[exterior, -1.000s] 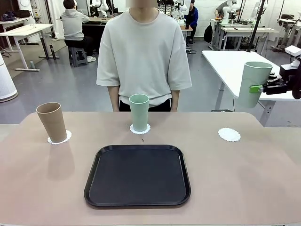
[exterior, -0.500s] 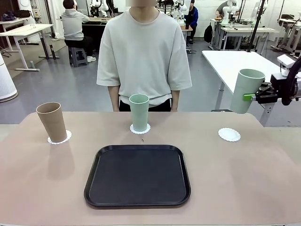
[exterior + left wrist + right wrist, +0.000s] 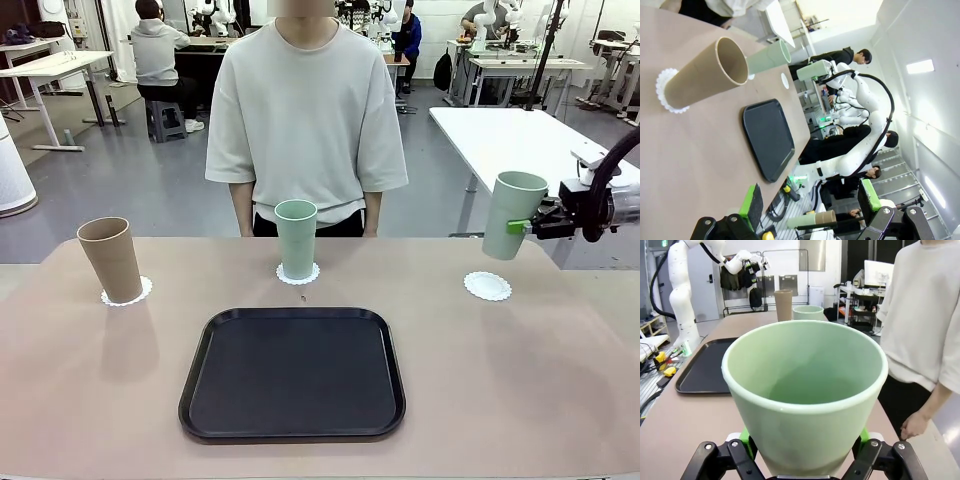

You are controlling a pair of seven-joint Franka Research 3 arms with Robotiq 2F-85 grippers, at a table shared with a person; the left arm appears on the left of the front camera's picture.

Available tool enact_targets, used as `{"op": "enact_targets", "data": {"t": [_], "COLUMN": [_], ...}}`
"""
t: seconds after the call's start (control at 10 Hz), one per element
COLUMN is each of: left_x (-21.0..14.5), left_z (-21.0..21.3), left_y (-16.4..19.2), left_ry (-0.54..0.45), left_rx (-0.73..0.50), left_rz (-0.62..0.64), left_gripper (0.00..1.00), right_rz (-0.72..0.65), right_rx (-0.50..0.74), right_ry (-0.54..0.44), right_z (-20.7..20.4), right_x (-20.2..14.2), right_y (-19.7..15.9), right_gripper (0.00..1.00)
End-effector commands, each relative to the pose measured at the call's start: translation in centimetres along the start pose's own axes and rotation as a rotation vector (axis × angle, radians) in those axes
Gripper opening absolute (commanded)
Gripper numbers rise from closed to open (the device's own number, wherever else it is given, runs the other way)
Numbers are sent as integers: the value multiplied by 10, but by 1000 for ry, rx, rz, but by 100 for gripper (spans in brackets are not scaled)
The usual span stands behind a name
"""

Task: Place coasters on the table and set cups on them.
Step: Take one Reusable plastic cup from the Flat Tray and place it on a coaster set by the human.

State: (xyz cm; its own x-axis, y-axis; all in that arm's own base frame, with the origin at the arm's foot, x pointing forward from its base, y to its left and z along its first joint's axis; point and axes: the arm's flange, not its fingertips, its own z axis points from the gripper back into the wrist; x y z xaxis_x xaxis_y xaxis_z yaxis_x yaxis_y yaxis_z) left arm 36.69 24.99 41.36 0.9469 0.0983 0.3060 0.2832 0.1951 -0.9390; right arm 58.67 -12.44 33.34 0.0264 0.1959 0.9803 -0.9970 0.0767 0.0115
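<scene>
A pale mint green tapered plastic tumbler [image 3: 513, 215] hangs upright in the air, clamped by the right gripper [image 3: 524, 226] above and just beyond the bare white scalloped paper coaster [image 3: 487, 286] at the beige table's [image 3: 560, 360] right, while the left gripper [image 3: 810, 210] stands wide open, holding nothing.

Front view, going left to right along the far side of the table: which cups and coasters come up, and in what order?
Brown cup on its coaster → mint cup on the middle coaster → bare coaster → second mint cup, held above the table by the right gripper.
</scene>
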Motion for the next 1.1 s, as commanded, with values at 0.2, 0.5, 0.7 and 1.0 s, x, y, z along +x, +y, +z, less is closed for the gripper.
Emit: {"op": "enact_targets", "data": {"t": [0.2,0.5,0.7,1.0], "left_x": [0,0,0,0], "left_z": [1,1,1,1], "left_y": [-2,-2,-2,-2], "left_ry": [-7,-7,-7,-7], "left_rx": [2,2,2,2], "left_rz": [6,6,6,6], "left_gripper": [100,100,100,100], "right_rz": [-48,-65,-70,-75], "right_rx": [64,92,97,93], "right_ry": [28,26,25,36], "right_z": [-10,-15,-16,-15], "right_x": [-20,-34,-41,-48], "right_y": [-14,-14,-17,-19], "right_gripper": [85,85,85,85]}}
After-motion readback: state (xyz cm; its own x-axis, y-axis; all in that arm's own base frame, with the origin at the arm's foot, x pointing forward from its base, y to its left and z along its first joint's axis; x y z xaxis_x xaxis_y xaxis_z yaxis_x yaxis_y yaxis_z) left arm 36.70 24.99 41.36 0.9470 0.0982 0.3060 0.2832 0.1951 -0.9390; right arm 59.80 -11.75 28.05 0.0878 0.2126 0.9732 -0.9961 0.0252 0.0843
